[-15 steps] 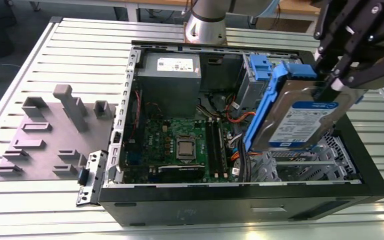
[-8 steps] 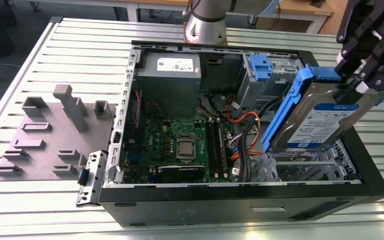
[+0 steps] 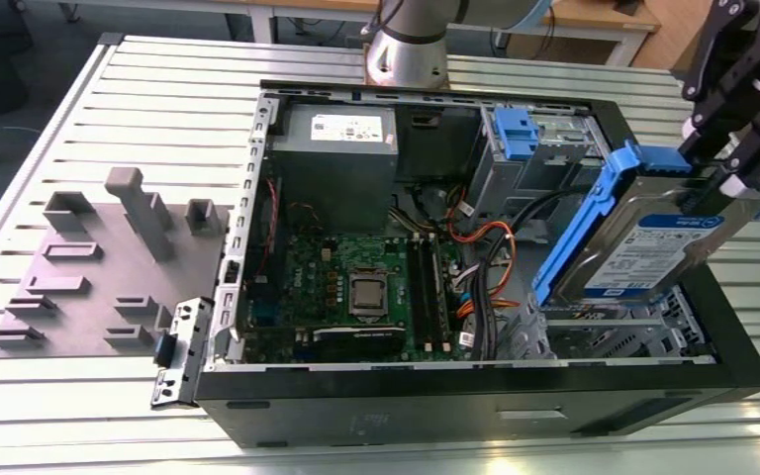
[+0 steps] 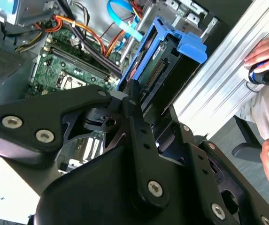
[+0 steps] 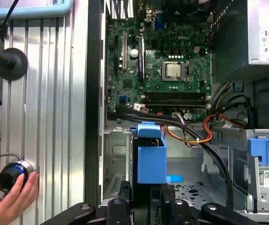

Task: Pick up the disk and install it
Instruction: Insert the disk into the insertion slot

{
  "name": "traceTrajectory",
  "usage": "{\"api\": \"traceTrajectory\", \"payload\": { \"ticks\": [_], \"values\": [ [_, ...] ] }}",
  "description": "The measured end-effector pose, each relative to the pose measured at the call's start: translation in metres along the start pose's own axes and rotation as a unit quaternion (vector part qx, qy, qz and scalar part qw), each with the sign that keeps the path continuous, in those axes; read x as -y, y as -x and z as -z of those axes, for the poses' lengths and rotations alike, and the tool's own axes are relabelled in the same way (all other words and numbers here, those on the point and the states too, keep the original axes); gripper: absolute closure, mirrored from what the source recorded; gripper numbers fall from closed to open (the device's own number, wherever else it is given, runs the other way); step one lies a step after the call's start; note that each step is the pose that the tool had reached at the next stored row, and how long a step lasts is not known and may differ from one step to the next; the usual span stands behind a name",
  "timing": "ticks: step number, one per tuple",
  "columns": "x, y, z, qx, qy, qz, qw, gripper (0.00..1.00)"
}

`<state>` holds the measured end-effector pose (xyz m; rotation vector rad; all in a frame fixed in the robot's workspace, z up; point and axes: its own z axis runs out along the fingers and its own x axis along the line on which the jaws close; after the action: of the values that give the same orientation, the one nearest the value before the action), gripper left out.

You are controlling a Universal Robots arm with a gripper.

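Blue-railed disk (image 3: pixel 644 252) hangs from the gripper (image 3: pixel 712 183), jaws clamped on it, long axis steeply tilted, just above the drive bay (image 3: pixel 608 332).

In the exterior view the gripper (image 3: pixel 727 176) is cut off at the upper right edge and covers the top corner of the disk (image 3: pixel 644 247).

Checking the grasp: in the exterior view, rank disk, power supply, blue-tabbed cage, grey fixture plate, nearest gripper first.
1. disk, in the gripper
2. blue-tabbed cage, inside the case
3. power supply, case's opposite corner
4. grey fixture plate, outside the case
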<state>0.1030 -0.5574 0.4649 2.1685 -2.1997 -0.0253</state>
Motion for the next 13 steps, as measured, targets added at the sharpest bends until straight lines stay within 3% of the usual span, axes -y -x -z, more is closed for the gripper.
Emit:
{"api": "traceTrajectory", "payload": {
  "ticks": [4,13],
  "values": [
    [0.0064,0.0002,-0.0037,0.0,0.0012,0.0,1.0,0.65],
    [0.0097,0.0005,-0.0073,-0.0001,0.0012,0.0,1.0,0.65]
  ]
}}
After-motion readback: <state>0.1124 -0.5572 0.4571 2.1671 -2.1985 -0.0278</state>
